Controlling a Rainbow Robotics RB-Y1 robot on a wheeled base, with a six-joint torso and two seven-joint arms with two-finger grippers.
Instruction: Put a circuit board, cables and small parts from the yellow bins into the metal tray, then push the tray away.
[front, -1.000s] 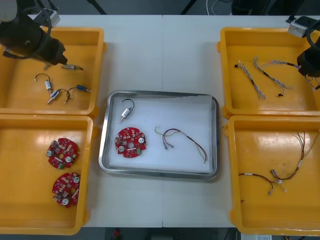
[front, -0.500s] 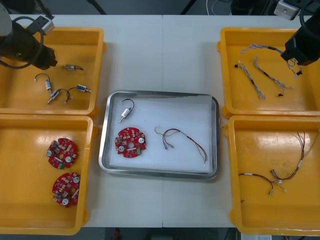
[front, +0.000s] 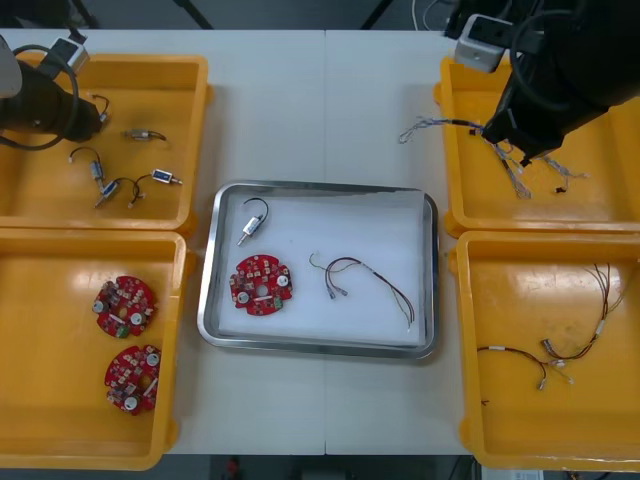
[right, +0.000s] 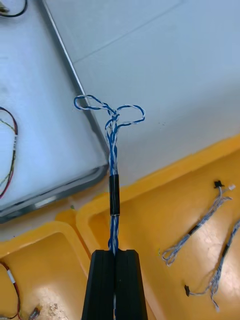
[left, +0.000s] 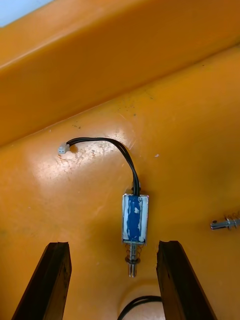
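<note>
My right gripper (front: 493, 131) is shut on a twisted blue and white cable (front: 438, 125) that trails left over the table beyond the far right yellow bin (front: 455, 200). In the right wrist view the cable (right: 113, 150) rises from the closed gripper (right: 115, 260), its looped end hanging by the tray's rim (right: 75, 85). The metal tray (front: 318, 346) holds a red circuit board (front: 262, 284), a small metal part (front: 250, 222) and a red and yellow cable (front: 365, 282). My left gripper (front: 92, 115) is open over a blue-bodied small metal part (left: 135, 222) in the far left bin (front: 190, 95).
More twisted cables (front: 518, 178) lie in the far right bin. The near right bin (front: 470, 400) holds red and yellow cables (front: 565, 350). Two circuit boards (front: 126, 305) (front: 132, 378) lie in the near left bin. Several small metal parts (front: 125, 185) sit in the far left bin.
My right arm has swung left over the far right bin, carrying the twisted cable's loose end out over the table towards the tray. The left arm has drifted slightly left.
</note>
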